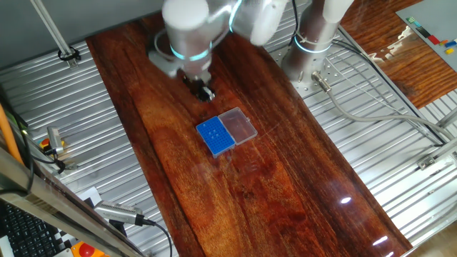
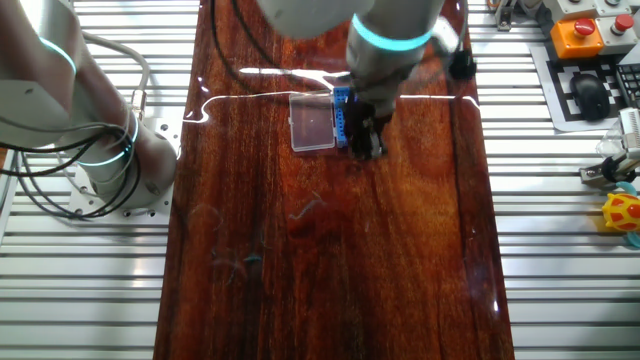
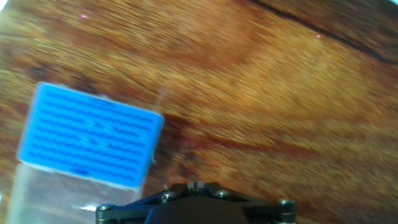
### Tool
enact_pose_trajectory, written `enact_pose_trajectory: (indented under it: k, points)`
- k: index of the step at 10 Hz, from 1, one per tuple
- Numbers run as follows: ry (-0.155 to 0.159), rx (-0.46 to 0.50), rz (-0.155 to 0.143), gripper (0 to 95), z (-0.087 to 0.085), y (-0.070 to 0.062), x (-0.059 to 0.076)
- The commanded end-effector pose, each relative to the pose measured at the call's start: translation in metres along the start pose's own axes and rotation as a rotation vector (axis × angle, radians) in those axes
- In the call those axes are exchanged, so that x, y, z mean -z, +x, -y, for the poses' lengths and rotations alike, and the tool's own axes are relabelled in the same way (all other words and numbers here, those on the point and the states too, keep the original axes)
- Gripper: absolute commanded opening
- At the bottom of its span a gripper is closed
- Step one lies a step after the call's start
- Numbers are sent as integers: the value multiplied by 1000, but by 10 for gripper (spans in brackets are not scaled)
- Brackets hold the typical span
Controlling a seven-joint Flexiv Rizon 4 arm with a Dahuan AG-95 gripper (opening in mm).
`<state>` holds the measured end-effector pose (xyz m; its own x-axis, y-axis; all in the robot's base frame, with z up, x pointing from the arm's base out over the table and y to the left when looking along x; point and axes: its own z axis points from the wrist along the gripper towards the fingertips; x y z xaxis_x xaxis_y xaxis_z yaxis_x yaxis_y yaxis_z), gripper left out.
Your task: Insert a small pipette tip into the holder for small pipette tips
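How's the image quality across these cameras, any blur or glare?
Hand view: smeared with motion blur, so the blue holder has soft hole rows and the wood grain streaks. The other fixed view: bright glare lines cross the table by the clear lid. One fixed view: sharp, small highlights on the table's near end.

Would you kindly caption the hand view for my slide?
Hand view: blue holder with clear lid on the wooden table, left of the gripper.

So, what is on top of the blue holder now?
The blue holder shows a grid of tiny holes with a few pale dots. Nothing else rests on it. The clear lid lies open beside it. In the other fixed view the pincer covers part of it.
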<state>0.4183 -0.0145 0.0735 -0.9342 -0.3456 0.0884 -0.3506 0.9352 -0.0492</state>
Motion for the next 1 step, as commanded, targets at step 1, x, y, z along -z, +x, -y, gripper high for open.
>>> enact_pose_trajectory:
  k: [1]
  points:
    - [7, 35, -16, 0, -1, -2, -1]
